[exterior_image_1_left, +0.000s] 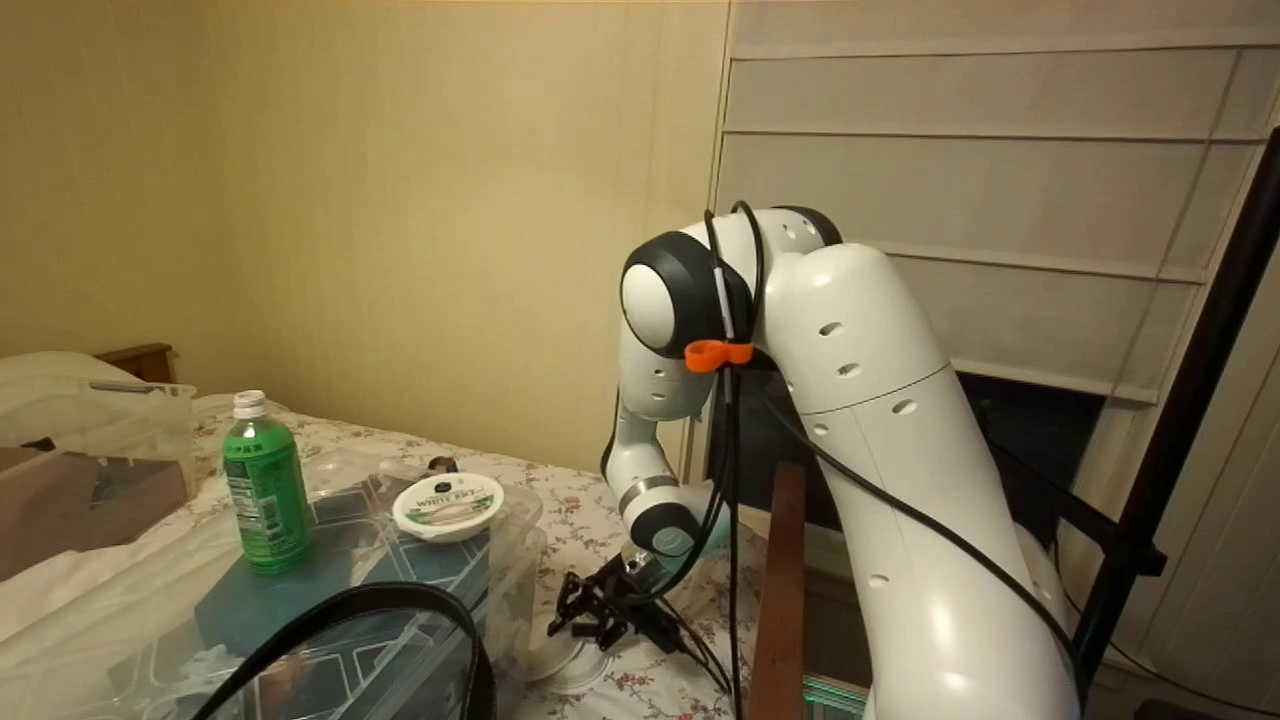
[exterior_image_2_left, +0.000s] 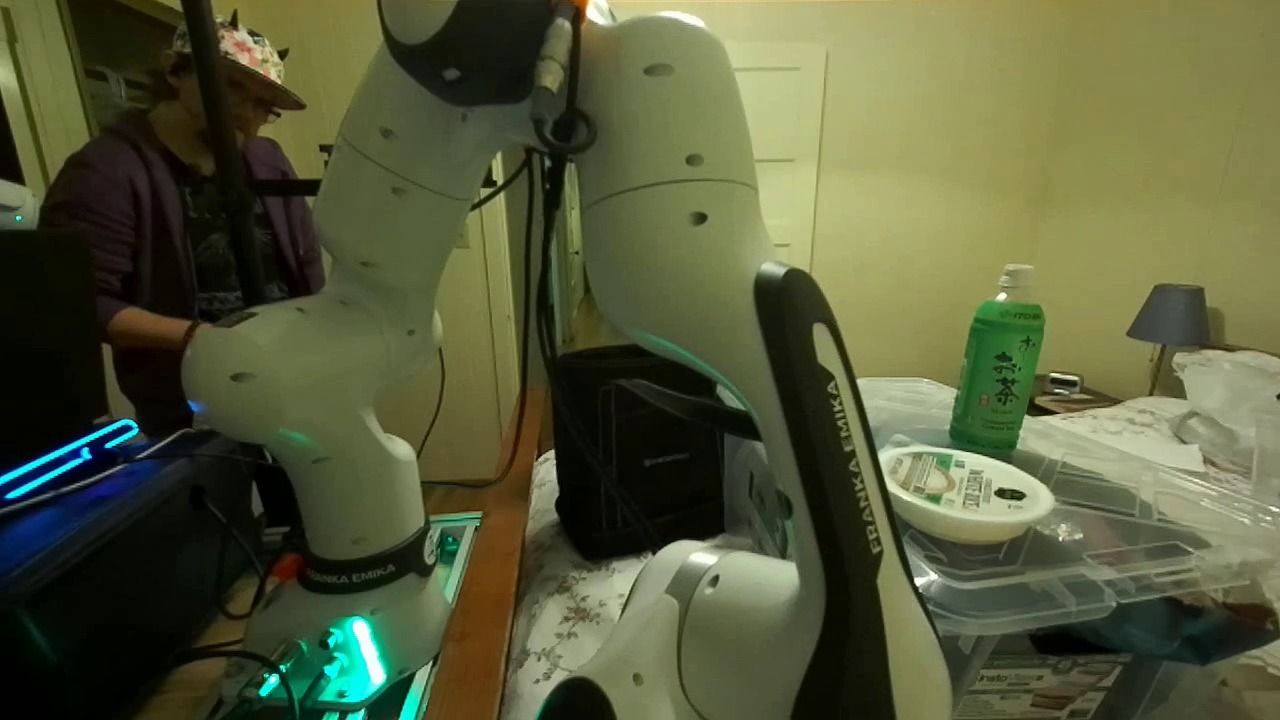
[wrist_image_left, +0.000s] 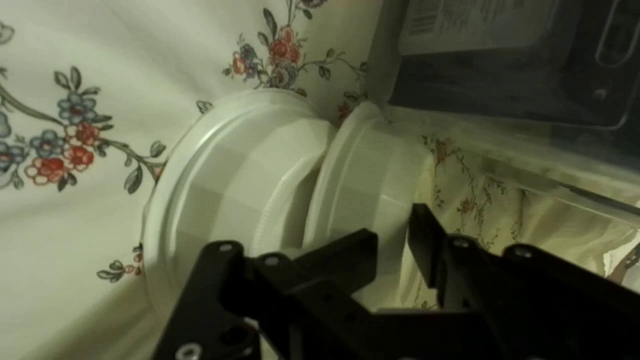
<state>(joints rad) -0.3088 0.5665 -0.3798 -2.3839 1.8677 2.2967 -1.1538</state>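
Note:
My black gripper (wrist_image_left: 392, 250) is partly open, its two fingertips apart in the wrist view. I see nothing clamped between them. Behind the tips is a white plastic bowl (wrist_image_left: 367, 170) with faceted sides, tilted next to another white bowl (wrist_image_left: 220, 190) with a wide rim. I cannot tell whether a finger touches the nearer bowl. Both lie on a flower-patterned sheet (wrist_image_left: 125, 75), beside a clear bin (wrist_image_left: 440, 115). In an exterior view my gripper (exterior_image_1_left: 570, 622) points down at the white bowls (exterior_image_1_left: 575, 672), partly covering them. In an exterior view the arm (exterior_image_2_left: 740, 620) shows but the gripper does not.
On the clear bin's lid (exterior_image_1_left: 330, 590) stand a green bottle (exterior_image_1_left: 265, 490) and a white rice bowl (exterior_image_1_left: 450, 507). A black strap (exterior_image_1_left: 400, 600) arches in front. A wooden rail (exterior_image_1_left: 780, 600) runs beside the arm. A black bag (exterior_image_2_left: 640, 460) and a person (exterior_image_2_left: 190, 200) are behind.

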